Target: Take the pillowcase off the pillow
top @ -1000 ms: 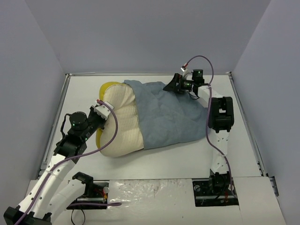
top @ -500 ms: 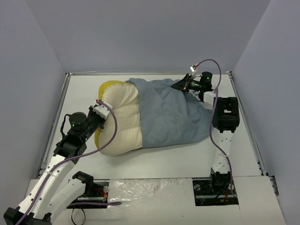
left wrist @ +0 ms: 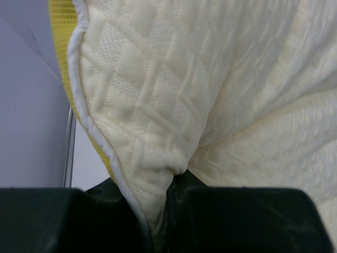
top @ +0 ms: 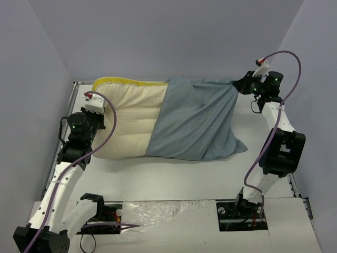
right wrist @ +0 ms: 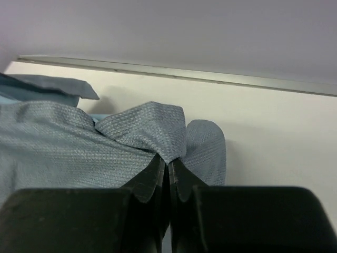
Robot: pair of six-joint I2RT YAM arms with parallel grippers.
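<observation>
The cream quilted pillow (top: 131, 124) with yellow edge trim lies across the table, its left half bare. The grey-blue pillowcase (top: 195, 124) covers its right half, stretched toward the far right corner. My left gripper (top: 95, 108) is shut on the pillow's left edge (left wrist: 158, 184), the cloth pinched between its fingers. My right gripper (top: 238, 83) is raised at the back right and shut on a fold of the pillowcase (right wrist: 158, 132). The striped outer side of the pillowcase does not show.
Grey walls stand close on the left, back and right of the white table (top: 174, 179). A metal rail (right wrist: 210, 76) runs along the back edge. Purple cables loop over both arms.
My right gripper has shut on the pillowcase and pulled it up and toward the back right. My left arm has drawn the pillow's edge left and back, stretching pillow and case apart.
</observation>
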